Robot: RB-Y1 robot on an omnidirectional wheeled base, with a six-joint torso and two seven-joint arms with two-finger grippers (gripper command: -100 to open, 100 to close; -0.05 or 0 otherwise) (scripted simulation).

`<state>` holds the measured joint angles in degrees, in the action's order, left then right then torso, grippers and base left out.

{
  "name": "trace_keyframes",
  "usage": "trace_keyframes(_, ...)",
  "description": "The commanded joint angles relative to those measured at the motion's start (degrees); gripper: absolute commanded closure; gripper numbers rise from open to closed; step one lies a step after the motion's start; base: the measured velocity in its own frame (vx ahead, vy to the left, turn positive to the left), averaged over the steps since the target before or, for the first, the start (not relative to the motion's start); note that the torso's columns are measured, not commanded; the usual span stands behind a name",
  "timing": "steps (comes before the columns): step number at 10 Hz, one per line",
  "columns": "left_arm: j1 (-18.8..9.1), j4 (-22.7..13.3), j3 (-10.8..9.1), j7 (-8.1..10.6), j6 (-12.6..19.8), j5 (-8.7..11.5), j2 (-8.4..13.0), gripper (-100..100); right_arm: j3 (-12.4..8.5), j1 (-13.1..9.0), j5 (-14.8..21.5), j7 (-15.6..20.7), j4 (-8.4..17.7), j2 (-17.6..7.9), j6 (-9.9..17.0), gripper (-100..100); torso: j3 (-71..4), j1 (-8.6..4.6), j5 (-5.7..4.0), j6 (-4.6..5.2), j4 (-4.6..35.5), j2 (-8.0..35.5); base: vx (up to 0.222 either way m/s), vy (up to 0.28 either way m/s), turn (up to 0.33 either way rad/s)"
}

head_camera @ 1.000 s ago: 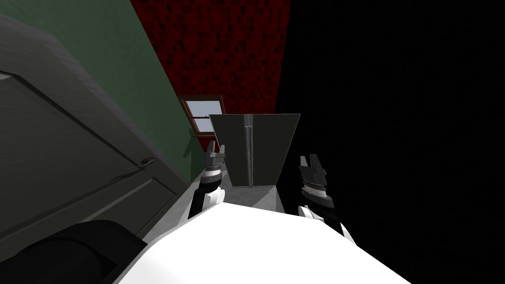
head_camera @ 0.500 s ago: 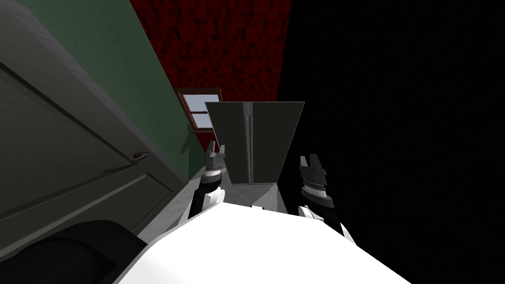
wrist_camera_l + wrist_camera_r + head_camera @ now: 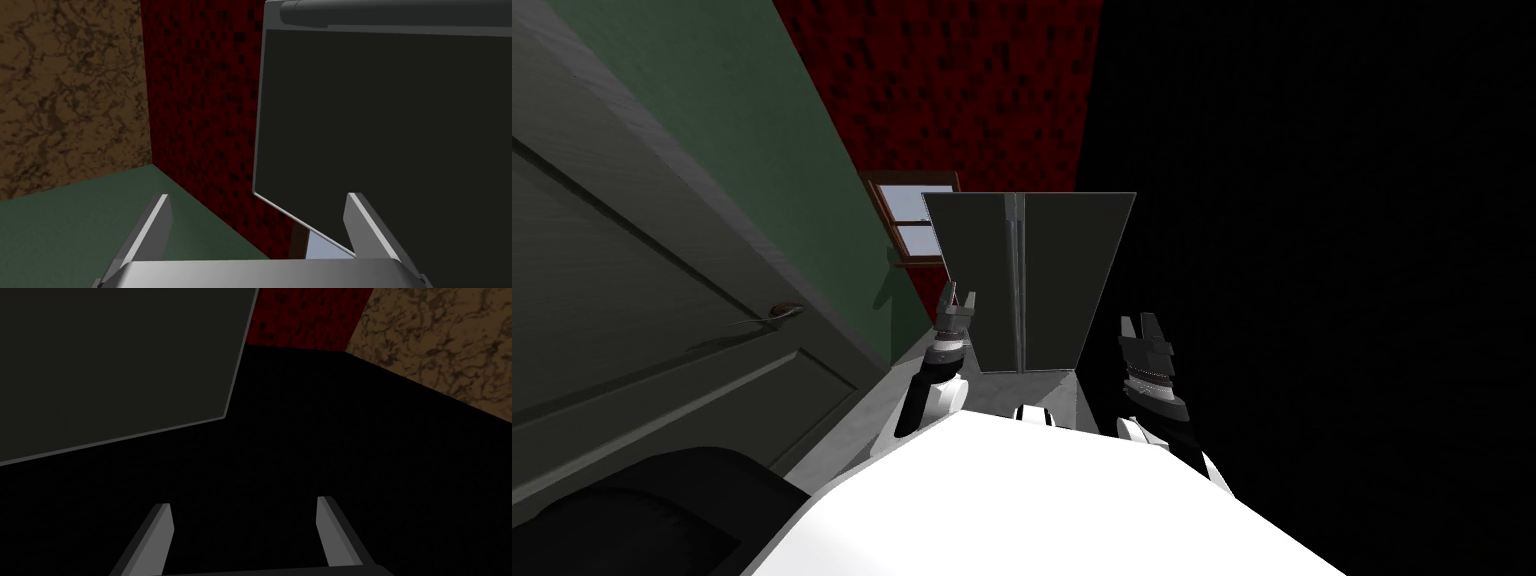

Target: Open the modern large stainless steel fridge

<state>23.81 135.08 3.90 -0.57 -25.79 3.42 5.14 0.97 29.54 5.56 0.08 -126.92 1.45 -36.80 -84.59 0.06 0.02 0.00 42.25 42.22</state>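
The fridge [image 3: 1027, 285], a tall two-door cabinet with flat, dark grey fronts and a thin pale trim, stands straight ahead against a red wall [image 3: 962, 90] patterned in small dark squares. Its doors meet flush at a central seam, where slim, pale vertical handles [image 3: 1015, 280] run side by side. In the left wrist view a door corner is softly rounded, with a lighter grey band along the neighbouring edge.

The left gripper [image 3: 955, 305] is raised in front of the left door's outer edge, short of the panel. Its blade-like fingers [image 3: 159, 220] are spread wide and hold nothing. The right gripper [image 3: 1140, 325] hangs just off the fridge's right side, before a black area [image 3: 1312, 250]. Its fingers [image 3: 161, 528] are likewise parted and empty, with the right door's corner ahead of them and to one side.

A smooth green wall [image 3: 812, 170] runs along the robot's left and meets the red wall at a brown-framed window [image 3: 912, 220] beside the fridge. Nearer on that side is a grey panelled door [image 3: 632, 300] with recessed rectangular mouldings and a small lever handle [image 3: 782, 312]. A strip of plain grey floor [image 3: 912, 400] leads to the fridge's base. A brown, marble-veined plane [image 3: 65, 90] shows beyond the red wall in both wrist views.
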Motion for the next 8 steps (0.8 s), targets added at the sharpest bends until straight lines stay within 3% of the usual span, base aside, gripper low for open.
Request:
trace_keyframes(1, -4.38, -0.13, 1.36, 0.63, 4.24, 1.53, 3.74, -100, 0.0, 0.0, 0.0, 0.0, 0.0, 0.0, 0.0, 0, 0.0, -0.04, -0.01, 0.0, 0.02, 0.02, 0.05, 0.058, -0.03)
trace_keyframes(4, -8.73, -0.41, 2.38, 1.44, 8.4, 3.22, 7.03, -100, 0.0, 0.0, 0.0, 0.0, 0.0, 0.0, 0.0, 0, 0.03, -0.12, -0.03, -0.01, 0.04, 0.09, 0.047, 0.054, -0.018)
trace_keyframes(5, -8.73, -0.41, 2.38, 1.44, 8.74, 3.22, 7.03, -100, 0.0, 0.0, 0.0, 0.0, 0.0, 0.0, 0.0, 0, 0.06, -0.11, -0.04, 0.0, 0.05, 0.12, 0.023, 0.034, -0.015)
trace_keyframes(7, -12.82, -0.66, 3.57, 2.39, 12.63, 5.18, 10.6, -100, 0.0, 0.0, 0.0, 0.0, 0.0, 0.0, 0.0, 0, 0.03, -0.08, -0.03, 0.0, 0.04, 0.07, 0.044, 0.055, -0.029)
trace_keyframes(8, -13.71, -0.66, 3.57, 2.39, 13.54, 5.18, 10.6, -100, 0.0, 0.0, 0.0, 0.0, 0.0, 0.0, 0.0, 0, -0.02, 0.04, 0.01, 0.0, 0.01, -0.01, 0.039, 0.064, -0.018)
